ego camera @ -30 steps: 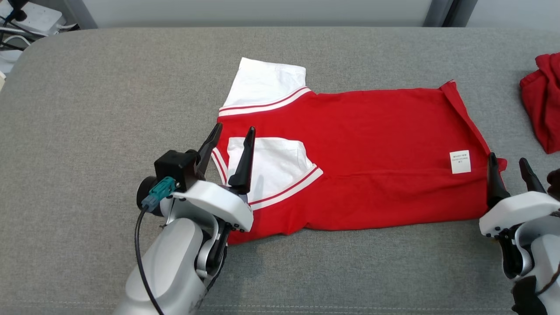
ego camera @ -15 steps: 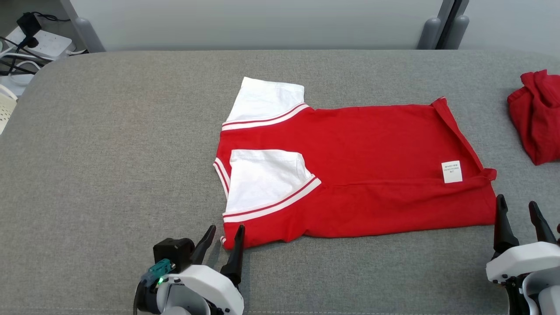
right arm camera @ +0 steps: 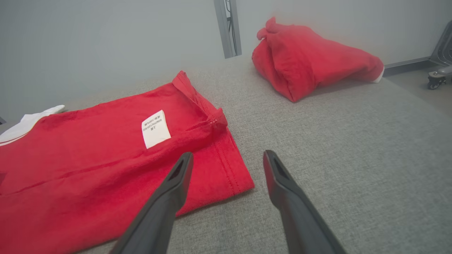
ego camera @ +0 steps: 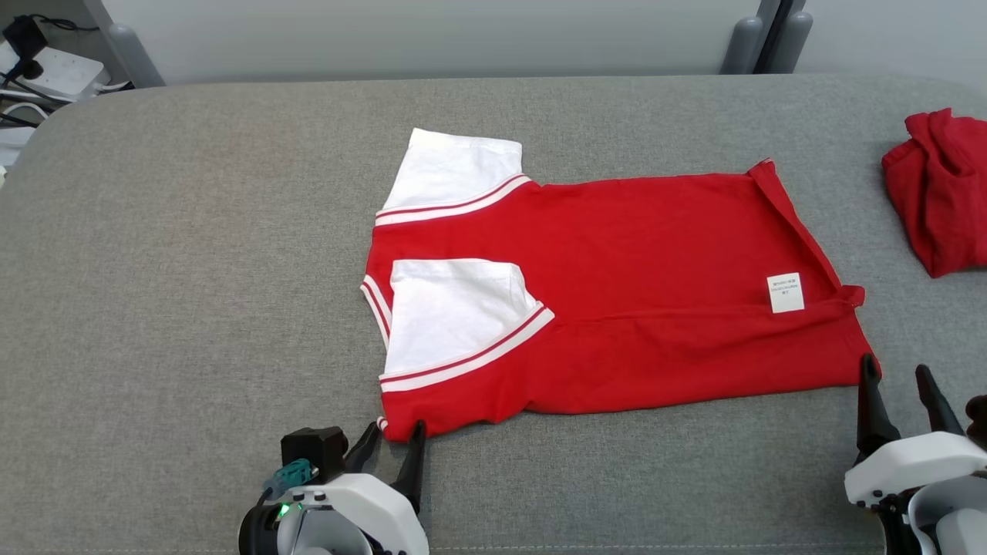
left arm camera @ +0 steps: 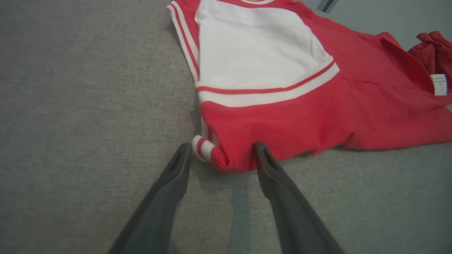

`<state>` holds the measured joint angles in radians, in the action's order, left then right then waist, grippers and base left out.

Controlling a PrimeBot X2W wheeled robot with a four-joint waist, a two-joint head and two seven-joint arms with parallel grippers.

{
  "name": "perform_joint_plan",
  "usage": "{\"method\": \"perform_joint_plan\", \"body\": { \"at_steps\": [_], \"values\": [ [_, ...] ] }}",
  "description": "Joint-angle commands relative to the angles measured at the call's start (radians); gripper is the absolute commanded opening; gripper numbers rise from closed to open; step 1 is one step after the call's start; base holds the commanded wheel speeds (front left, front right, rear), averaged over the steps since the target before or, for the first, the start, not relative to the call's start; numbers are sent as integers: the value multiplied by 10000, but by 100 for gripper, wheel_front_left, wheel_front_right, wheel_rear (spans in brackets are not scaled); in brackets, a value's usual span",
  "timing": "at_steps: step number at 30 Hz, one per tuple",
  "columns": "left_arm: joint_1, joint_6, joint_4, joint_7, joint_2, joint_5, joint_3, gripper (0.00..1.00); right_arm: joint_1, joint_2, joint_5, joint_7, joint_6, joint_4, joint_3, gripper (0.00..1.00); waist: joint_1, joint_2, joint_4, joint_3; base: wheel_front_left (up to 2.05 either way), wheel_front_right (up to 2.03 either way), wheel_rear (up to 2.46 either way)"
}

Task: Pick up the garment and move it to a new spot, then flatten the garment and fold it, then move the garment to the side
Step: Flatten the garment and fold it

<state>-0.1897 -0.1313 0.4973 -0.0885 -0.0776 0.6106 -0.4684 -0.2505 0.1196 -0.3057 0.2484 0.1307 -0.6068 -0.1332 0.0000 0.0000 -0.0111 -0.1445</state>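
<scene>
The red shirt (ego camera: 655,293) lies flat in the middle of the grey fabric-covered worktop (ego camera: 193,270), stretched sideways with its white sleeves toward the robot's left and its hem toward the right. One white sleeve (ego camera: 455,312) with red-and-white striped trim is folded over the red body, and the other sleeve (ego camera: 455,166) sticks out at the far edge. A small white label (ego camera: 786,293) sits on the red cloth near the hem end. The left tool (ego camera: 397,425) stands at the shirt's near left corner with its two dark fingers spread wide and nothing between them gripped. In the left wrist view that corner, with a small rolled bit of striped trim, lies right between the fingertips; the right-hand finger looks pressed against the red edge, though real contact cannot be told. The right tool (ego camera: 895,364) is at the near right corner of the hem, also spread wide and empty. In the right wrist view its left-hand finger overlaps the hem while the other is over bare worktop, so the corner sits in the gap between them. A second red garment (ego camera: 937,200) lies bunched up at the far right of the worktop, well apart from the shirt and both tools.
</scene>
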Motion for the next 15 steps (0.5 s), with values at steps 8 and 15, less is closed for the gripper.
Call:
{"method": "perform_joint_plan", "body": {
  "at_steps": [8, 15],
  "values": [
    [-617, 270, 35, -372, -163, 6, 201, 0, -712, 250, -765, 133, 0, -1104, 674, 100, 0, 0, -14, -127, 0, 0, 0],
    [-639, 380, -3, -432, -259, 18, 135, 0, -1580, 482, -1310, 133, 0, -2558, 939, 100, 0, 0, 145, -132, 0, 0, 0]
  ]
}}
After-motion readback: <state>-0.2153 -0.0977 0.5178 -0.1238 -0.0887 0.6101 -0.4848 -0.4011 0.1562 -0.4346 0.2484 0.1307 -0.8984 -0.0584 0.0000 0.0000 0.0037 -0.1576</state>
